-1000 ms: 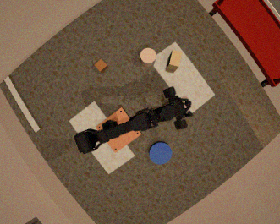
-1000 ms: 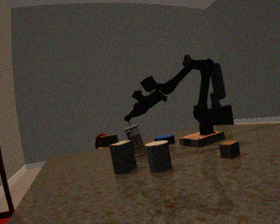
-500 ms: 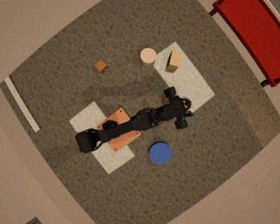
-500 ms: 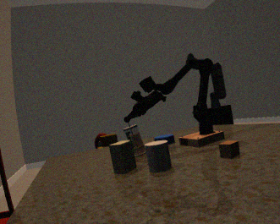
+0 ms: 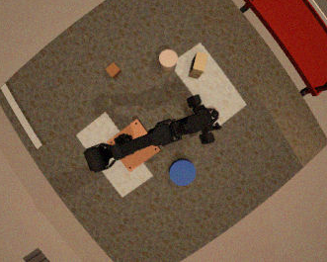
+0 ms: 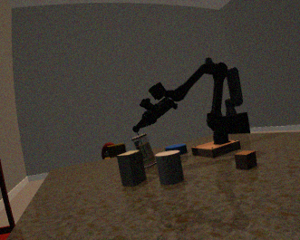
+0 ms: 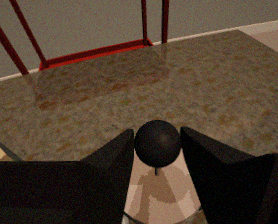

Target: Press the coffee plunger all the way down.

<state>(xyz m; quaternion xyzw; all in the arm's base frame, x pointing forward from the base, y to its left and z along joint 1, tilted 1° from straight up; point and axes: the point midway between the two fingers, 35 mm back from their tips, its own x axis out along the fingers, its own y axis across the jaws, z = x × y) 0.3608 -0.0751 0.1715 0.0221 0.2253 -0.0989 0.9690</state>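
Pincer (image 7: 157,150) clamps the knob (image 7: 157,142) directly above the press (image 7: 160,192).

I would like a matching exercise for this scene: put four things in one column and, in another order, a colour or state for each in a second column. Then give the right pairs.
Things:
1. plunger knob
2. disc
3. cart
4. small cube

Descriptions:
A. red
B. blue, flat on the table
C. black, gripped between the fingers of the gripper
D. brown, alone, far from the gripper

Pairs: 1-C, 2-B, 3-A, 4-D
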